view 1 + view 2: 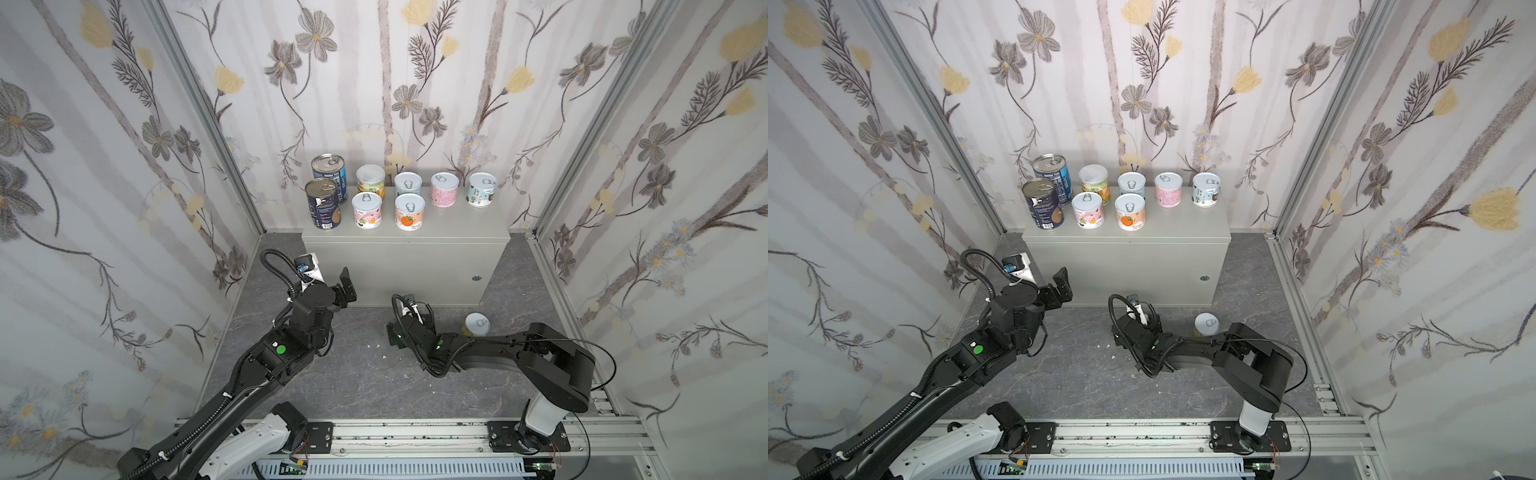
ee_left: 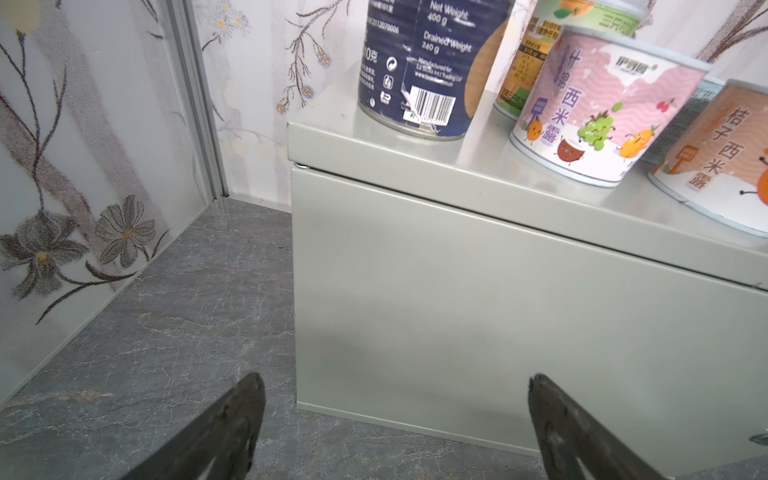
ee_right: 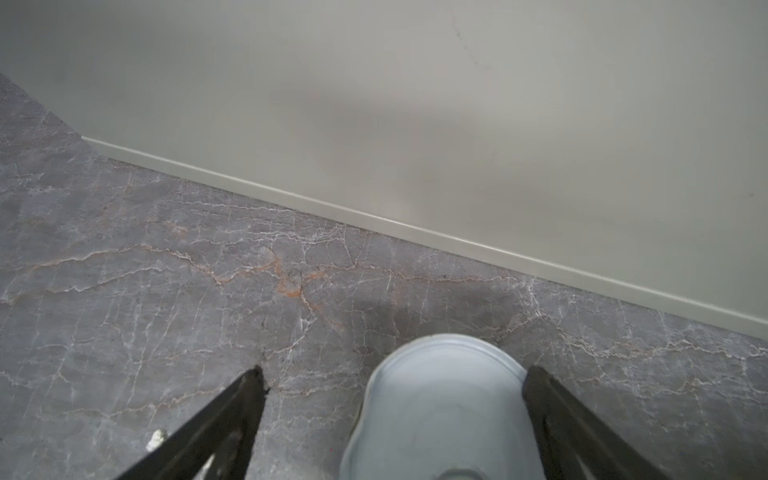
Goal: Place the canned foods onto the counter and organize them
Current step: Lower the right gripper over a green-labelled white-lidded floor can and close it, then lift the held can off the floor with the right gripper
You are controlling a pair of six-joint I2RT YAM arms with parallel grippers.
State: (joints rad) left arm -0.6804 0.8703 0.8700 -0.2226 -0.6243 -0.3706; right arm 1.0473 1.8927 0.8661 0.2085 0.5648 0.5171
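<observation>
On the grey counter (image 1: 407,232) stand two tall dark-blue cans (image 1: 323,203) (image 1: 330,172) and several short white-lidded cans (image 1: 409,211). Another short can (image 1: 477,324) stands on the floor right of my right gripper (image 1: 409,326). The right wrist view shows that gripper (image 3: 395,374) open and low over the floor, with a white-lidded can (image 3: 444,407) between its jaws. One fingertip (image 3: 536,382) touches the lid's rim and the other stands apart. That can is hidden under the wrist in both top views. My left gripper (image 1: 345,286) (image 2: 395,382) is open and empty before the counter's left front corner.
Dark marbled floor (image 1: 365,374) surrounds the counter, with small white scraps (image 1: 384,358) on it. Floral walls close in on three sides, and a gap runs between the counter's left side and the wall (image 2: 104,187). An aluminium rail (image 1: 415,436) carries both arm bases.
</observation>
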